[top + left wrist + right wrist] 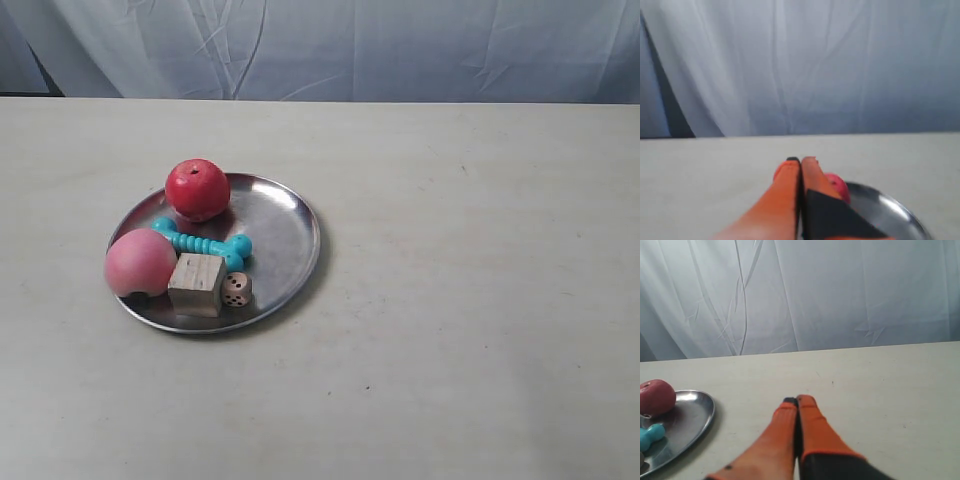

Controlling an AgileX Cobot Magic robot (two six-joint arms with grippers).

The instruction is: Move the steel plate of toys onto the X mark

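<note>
The steel plate (285,235) lies left of the table's middle. It holds a red ball (197,189), a pink ball (139,262), a turquoise bone (203,243), a wooden cube (196,284) and a pale die (237,289). No arm shows in the exterior view. My left gripper (801,160) is shut and empty, held short of the plate (890,210) and red ball (839,186). My right gripper (798,400) is also shut and empty, over bare table beside the plate (695,415), the red ball (656,396) and the bone (649,436). I cannot make out the X mark.
A pale table top (480,300) stretches wide to the exterior view's right of the plate. A white cloth backdrop (400,45) hangs behind the far table edge. A tiny dark speck (368,387) sits on the table near the front.
</note>
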